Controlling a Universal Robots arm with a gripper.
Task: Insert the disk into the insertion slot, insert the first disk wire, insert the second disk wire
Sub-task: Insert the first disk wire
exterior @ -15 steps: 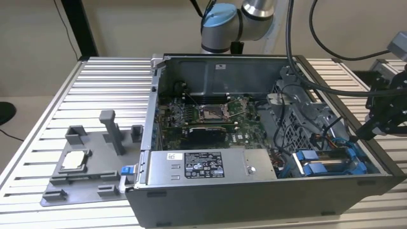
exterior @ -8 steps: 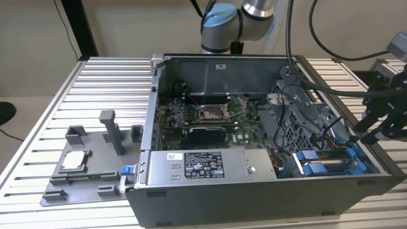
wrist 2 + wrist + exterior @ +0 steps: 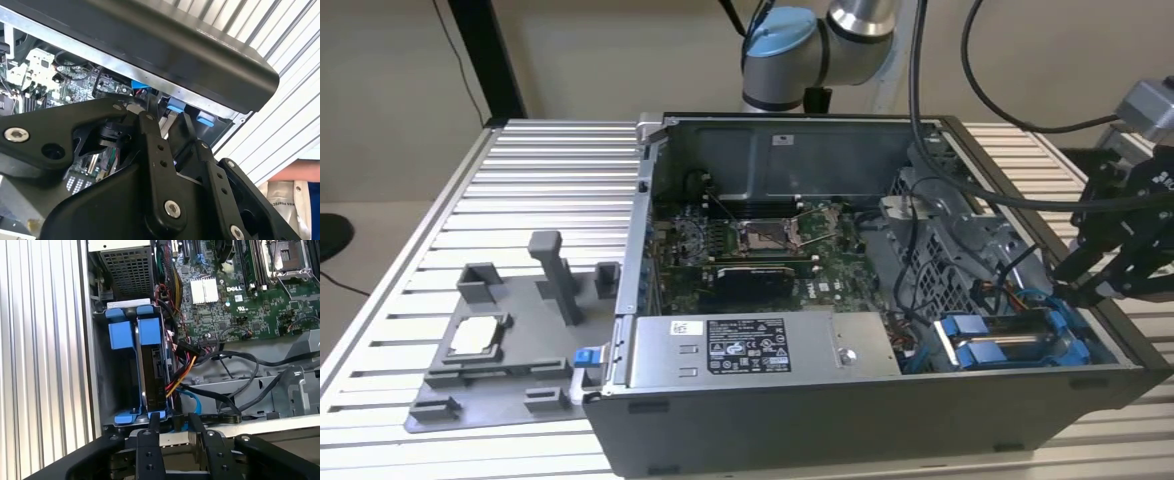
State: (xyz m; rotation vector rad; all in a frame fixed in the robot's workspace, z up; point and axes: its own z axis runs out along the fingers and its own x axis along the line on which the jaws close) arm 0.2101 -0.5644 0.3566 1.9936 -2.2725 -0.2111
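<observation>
Black screw-studded end effector (image 3: pixel 166 113), silver-blue arm (image 3: pixel 843 48)

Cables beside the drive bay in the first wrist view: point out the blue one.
The light-blue cable curving beside the yellow and orange wires; the thick cables around it are black.

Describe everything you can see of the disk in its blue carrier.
The disk stands on edge in the grey metal drive bay, at the exterior view's lower right. A dark face shows in the first wrist view. Its bright blue plastic carrier frames it, with broad tabs at one end and smaller clips at the other. Orange, yellow and black wires run close beside it; whether any is plugged in cannot be told. The tool is near the clip end.
</observation>
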